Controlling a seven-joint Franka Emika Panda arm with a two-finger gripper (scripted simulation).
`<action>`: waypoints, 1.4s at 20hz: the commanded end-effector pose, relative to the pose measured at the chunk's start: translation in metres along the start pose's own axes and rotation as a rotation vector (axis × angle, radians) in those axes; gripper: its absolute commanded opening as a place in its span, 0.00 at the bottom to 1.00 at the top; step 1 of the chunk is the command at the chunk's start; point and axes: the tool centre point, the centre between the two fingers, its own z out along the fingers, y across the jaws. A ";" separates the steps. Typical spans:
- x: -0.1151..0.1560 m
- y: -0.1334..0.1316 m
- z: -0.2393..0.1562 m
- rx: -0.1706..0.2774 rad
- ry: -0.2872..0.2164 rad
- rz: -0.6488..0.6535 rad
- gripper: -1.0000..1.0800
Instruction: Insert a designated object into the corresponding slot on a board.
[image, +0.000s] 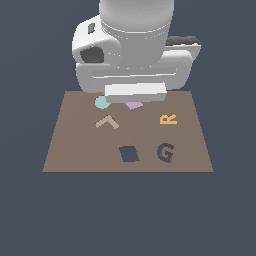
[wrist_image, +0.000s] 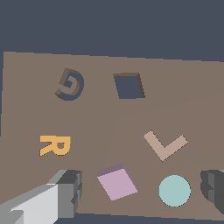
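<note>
The lilac-pink square block lies flat on the brown board, and only a sliver of the block shows under the arm in the exterior view. My gripper hangs above it, open, one fingertip on each side of the block and well apart from it. In the exterior view the gripper is hidden behind the hand's white body. The dark tilted square slot is in the board near its front edge, also seen as the slot in the wrist view.
A teal disc lies beside the block. A tan L-shaped piece sits to one side of the line between block and slot. An orange R and a dark G-shaped cut-out are on the board.
</note>
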 end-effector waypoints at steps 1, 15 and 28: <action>0.000 0.000 0.000 0.000 0.000 0.000 0.96; -0.009 0.005 0.013 0.000 0.001 0.145 0.96; -0.036 0.010 0.049 0.001 0.005 0.533 0.96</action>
